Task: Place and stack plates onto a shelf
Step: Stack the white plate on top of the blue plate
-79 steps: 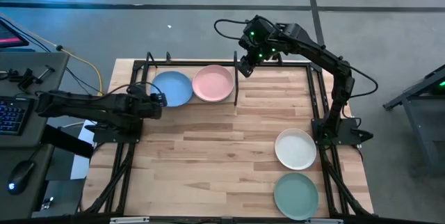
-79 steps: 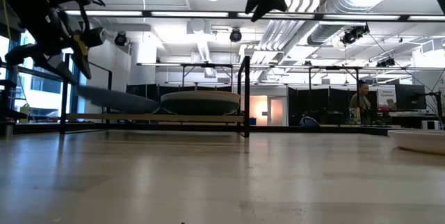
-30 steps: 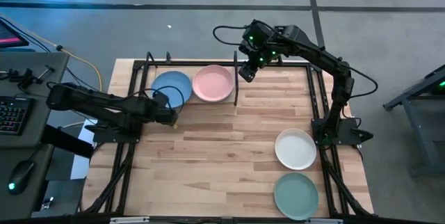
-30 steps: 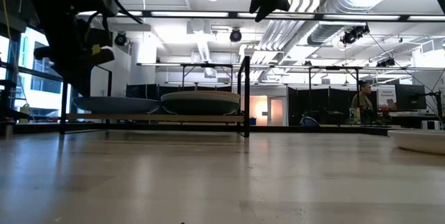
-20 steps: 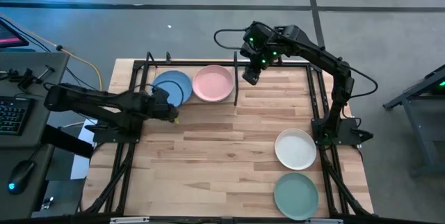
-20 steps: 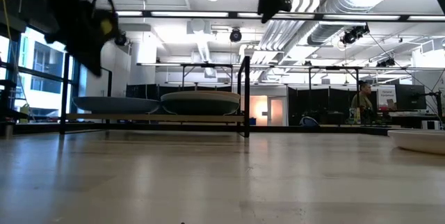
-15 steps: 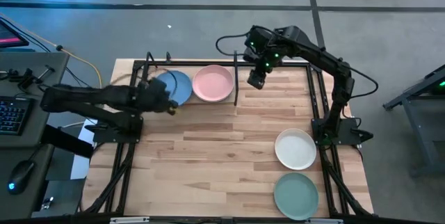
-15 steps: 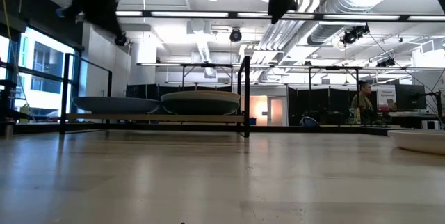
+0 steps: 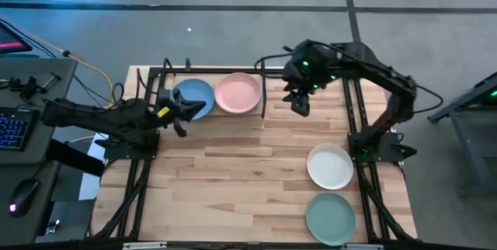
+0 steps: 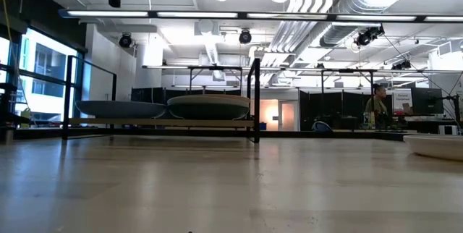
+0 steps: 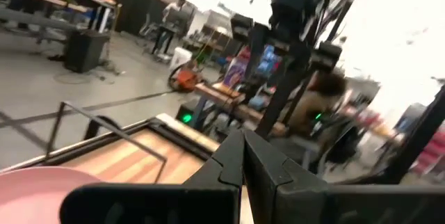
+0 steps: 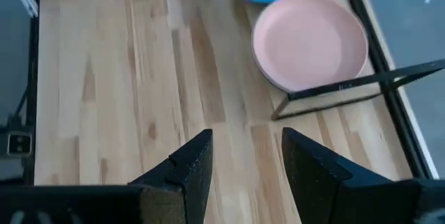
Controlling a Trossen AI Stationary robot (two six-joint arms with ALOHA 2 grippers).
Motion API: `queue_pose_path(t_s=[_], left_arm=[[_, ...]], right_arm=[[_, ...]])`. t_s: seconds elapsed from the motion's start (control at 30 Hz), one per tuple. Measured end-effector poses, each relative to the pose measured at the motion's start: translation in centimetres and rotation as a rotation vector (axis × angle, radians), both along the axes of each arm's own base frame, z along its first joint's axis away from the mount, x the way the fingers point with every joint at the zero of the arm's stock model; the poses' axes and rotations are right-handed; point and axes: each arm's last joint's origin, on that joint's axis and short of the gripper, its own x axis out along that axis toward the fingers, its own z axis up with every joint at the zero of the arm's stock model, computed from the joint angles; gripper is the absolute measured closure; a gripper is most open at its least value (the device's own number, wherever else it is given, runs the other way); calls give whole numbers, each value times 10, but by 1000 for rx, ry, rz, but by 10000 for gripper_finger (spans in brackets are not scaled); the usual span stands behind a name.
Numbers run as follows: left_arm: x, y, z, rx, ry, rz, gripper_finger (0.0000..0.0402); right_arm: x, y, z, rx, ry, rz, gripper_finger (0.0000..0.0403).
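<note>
A blue plate (image 9: 196, 96) and a pink plate (image 9: 238, 93) rest side by side on the shelf (image 9: 263, 98), a low wood board (image 10: 159, 122) framed by black rods at the table's far left. A white plate (image 9: 330, 165) and a sage green plate (image 9: 331, 217) lie on the table at the near right. My left gripper (image 9: 182, 122) hangs shut over the blue plate, holding nothing. My right gripper (image 9: 300, 109) hovers open and empty to the right of the shelf, its fingers (image 12: 195, 161) pointing down at bare wood.
The shelf's upright black posts (image 10: 255, 99) stand between the pink plate and my right gripper. Bare table wood (image 9: 233, 172) spreads through the middle and the near left. A keyboard and desk (image 9: 19, 118) sit off the table's left edge.
My left gripper has risen from beside the blue plate, moved to the right and tipped up until it looks level across the room. My right gripper has moved from the shelf's far right corner toward the table's right and near edges. The plates stay put.
</note>
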Motion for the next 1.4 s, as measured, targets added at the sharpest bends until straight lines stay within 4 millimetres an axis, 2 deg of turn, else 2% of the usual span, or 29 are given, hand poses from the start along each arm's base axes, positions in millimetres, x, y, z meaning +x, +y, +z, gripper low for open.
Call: queue_pose_path(t_s=[0.1, 0.3, 0.43, 0.63, 0.87, 0.97, 1.03, 1.17, 1.27, 1.4], left_arm=[[-3, -1, 0, -8, -42, -13, 401], [-6, -3, 8, 41, -54, -17, 401], [-6, -3, 8, 48, -48, -10, 401], [-6, -3, 8, 42, -49, -8, 401], [-6, -2, 8, 31, -52, -5, 401], [-6, -3, 8, 24, -54, -6, 401], [-6, -3, 8, 22, -54, -7, 401], [-6, -3, 8, 22, -54, -7, 401], [-6, -3, 8, 22, -54, -7, 401], [-6, -2, 8, 22, -53, -5, 401]], right_arm=[[-12, 10, -8, 2, -75, -3, 252], [-44, 24, -56, 96, -279, -91, 252], [-62, 32, -73, 191, -459, -147, 252], [-82, 37, -75, 220, -540, -222, 252], [-81, 37, -67, 217, -557, -244, 252], [-79, 39, -80, 348, -422, -319, 252], [-78, 45, -99, 474, -215, -348, 252], [-83, 71, -148, 614, 207, -397, 252], [-93, 95, -191, 671, 433, -470, 252], [-115, 125, -242, 742, 681, -592, 252]])
